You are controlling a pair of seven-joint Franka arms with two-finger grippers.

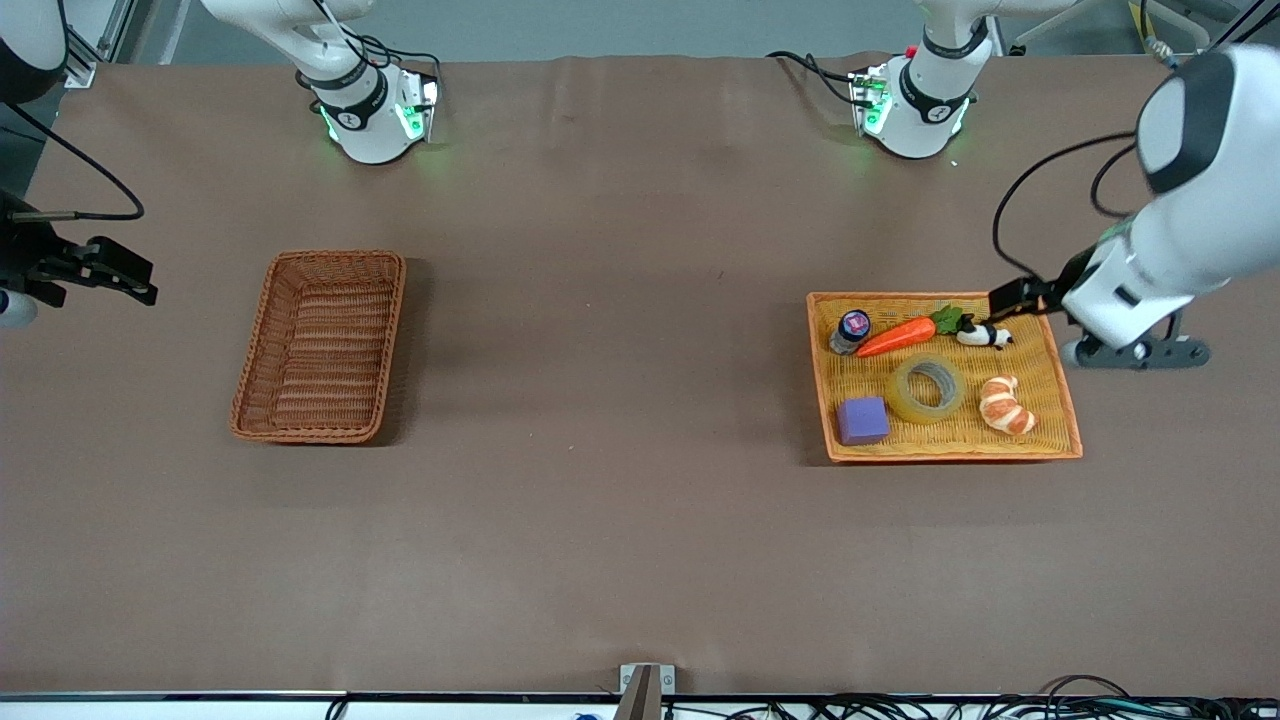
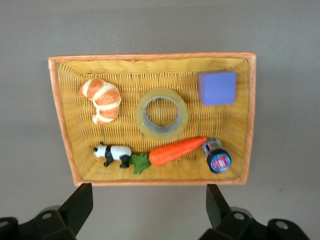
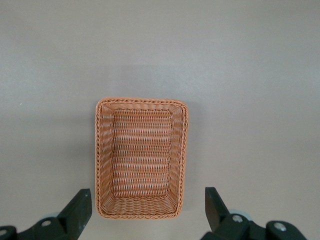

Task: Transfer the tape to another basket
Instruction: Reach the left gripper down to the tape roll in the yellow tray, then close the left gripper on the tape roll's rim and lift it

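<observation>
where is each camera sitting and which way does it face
front view: high across the table, facing both bases; shows both arms, basket, tray.
left wrist view: on the left wrist, looking down at the tape; open left pincer shows.
right wrist view: looking down at the basket; open right pincer shows.
shared: front and left wrist both show the tape.

- A brown table (image 1: 620,450) was seen carrying two woven containers, set well apart.
- The reddish-brown basket (image 1: 320,345) lay toward the right arm's end, ahead of the right jaws.
- The orange-yellow tray (image 1: 1066,400) lay toward the left arm's end, ahead of the left jaws.
</observation>
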